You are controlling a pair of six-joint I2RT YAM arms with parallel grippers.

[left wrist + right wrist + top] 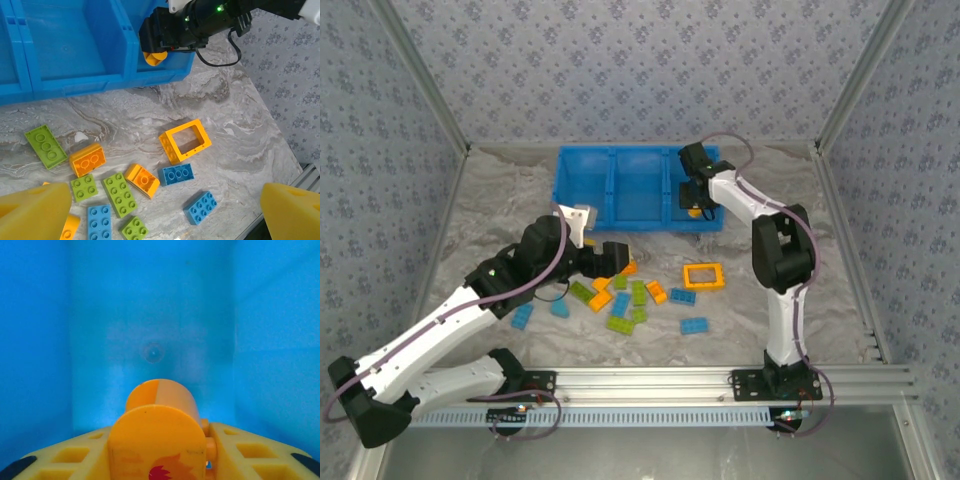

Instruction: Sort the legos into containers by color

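Barely begun | right pincer point(155, 50) holds orange rounded brick point(157, 410) inside right compartment point(150, 315) | left pincer point(165, 210) wide | other legos point(620, 295) on worktop point(240, 125)

Blue, green, orange legos point(120, 194) loose before blue containers point(100, 85)

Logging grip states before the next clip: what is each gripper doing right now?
Left gripper: open, holding nothing.
Right gripper: closed on an orange brick over the bin.

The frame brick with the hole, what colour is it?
Orange. The frame brick shows best in the left wrist view.
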